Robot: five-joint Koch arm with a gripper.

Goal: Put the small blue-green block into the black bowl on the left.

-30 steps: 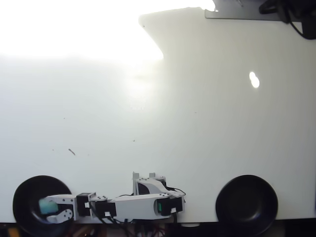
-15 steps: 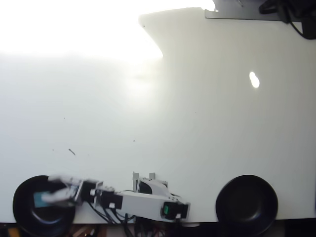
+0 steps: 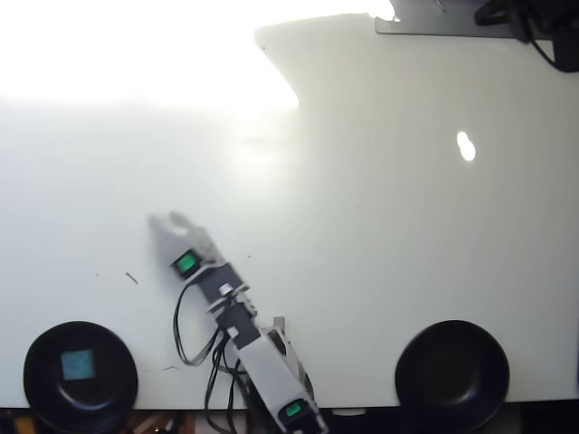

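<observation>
The small blue-green block [image 3: 78, 364] lies flat inside the black bowl [image 3: 38, 391] at the bottom left of the overhead view, with nothing touching it. My gripper [image 3: 166, 220] is well away from it, up and to the right over the bare white table. The arm [image 3: 237, 324] stretches diagonally from its base at the bottom edge. The white fingers blur into the white table, so I cannot make out a gap between them. Nothing shows between them.
A second black bowl [image 3: 452, 369] that looks the same sits at the bottom right. The upper left of the white table [image 3: 380, 208] is washed out by glare. Dark cables and a grey plate [image 3: 425, 23] lie at the top right.
The gripper has let go of the block, which now rests in the left bowl. The arm has swung out of the bowl, up and to the right across the table.
</observation>
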